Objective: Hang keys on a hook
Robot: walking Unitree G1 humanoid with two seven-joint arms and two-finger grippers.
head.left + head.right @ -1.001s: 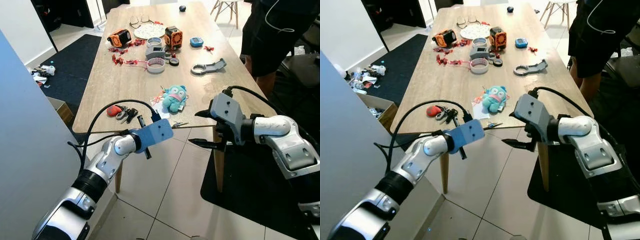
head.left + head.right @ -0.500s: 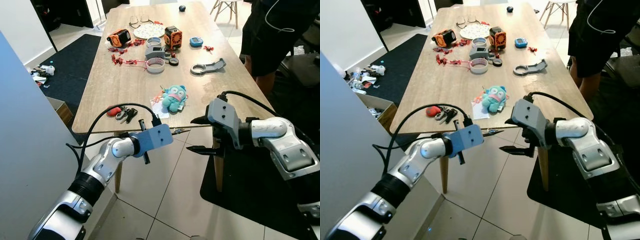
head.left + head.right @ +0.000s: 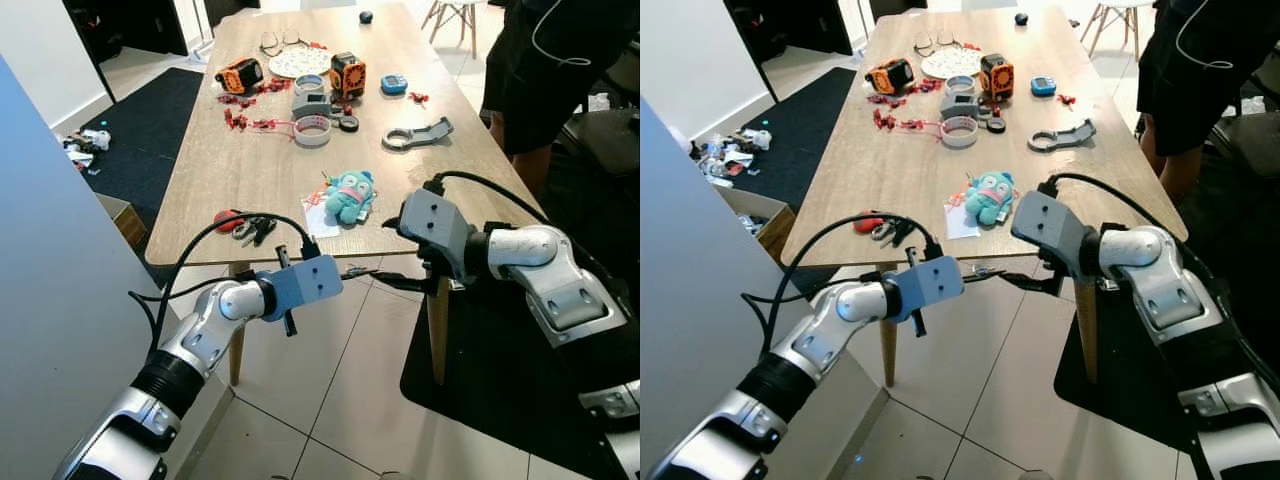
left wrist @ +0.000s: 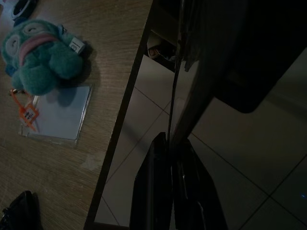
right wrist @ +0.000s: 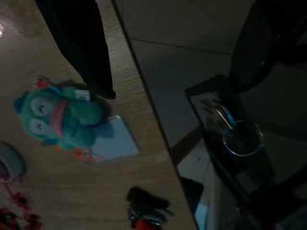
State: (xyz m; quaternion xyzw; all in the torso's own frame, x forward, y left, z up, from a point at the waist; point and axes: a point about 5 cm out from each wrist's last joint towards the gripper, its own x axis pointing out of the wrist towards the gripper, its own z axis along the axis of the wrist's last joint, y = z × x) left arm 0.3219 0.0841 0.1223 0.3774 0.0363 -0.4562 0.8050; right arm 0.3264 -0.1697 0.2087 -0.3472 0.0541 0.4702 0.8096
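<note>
Both grippers hover at the table's (image 3: 200,190) near edge, nothing held.
I see the keys (image 3: 243,227) lying near-left on top; left gripper (image 3: 289,322) looks pinched narrow, right gripper (image 3: 385,278) spread open.

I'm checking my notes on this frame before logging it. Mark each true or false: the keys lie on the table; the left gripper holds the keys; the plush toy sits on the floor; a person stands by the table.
1. The keys lie on the table. True.
2. The left gripper holds the keys. False: it hangs below the table edge, apart from them.
3. The plush toy sits on the floor. False: it lies on the table.
4. A person stands by the table. True.
</note>
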